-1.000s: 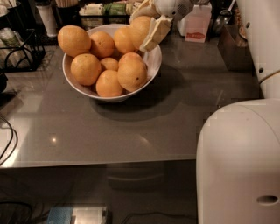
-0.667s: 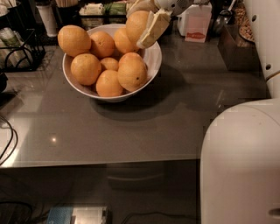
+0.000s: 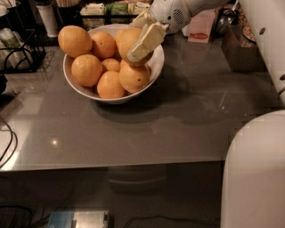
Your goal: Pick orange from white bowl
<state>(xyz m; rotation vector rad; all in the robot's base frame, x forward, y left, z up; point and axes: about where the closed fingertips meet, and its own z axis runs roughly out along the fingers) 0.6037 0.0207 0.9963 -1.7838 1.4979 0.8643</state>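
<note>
- Orange: at the right-rear of the bowl, riding on top of the pile, just above the front-right fruit.
- Can't tell if it touches the ones under it.
- Shape is round, so no clear long axis. Skin is plain bright orange; stem end isn't visible, so no telling which way it points.
- Gripper: over the bowl's right side, w/ its fingers pinching the orange. One cream finger lies diagonally across the front of the fruit, tip down-left; the other sits behind its top.
- Arm: comes in from the upper right and slopes down-left to the bowl. The white wrist housing, w/ a small vent grille, hangs just past the bowl's far-right rim.
- Other oranges: approx. six more in the bowl. There's a big one high at left-rear, one beside it, two at front, one front-right, and a small one in the middle.
- Bowl is white and glossy, standing on the grey worktop toward its far-left part.
- Writing: a pale carton behind the wrist has a red mark on it, but the text isn't readable.
- Black wire rack is at the left edge, near the bowl but apart from it.
- Robot's white body fills the lower-right corner, well apart from the bowl.
</note>
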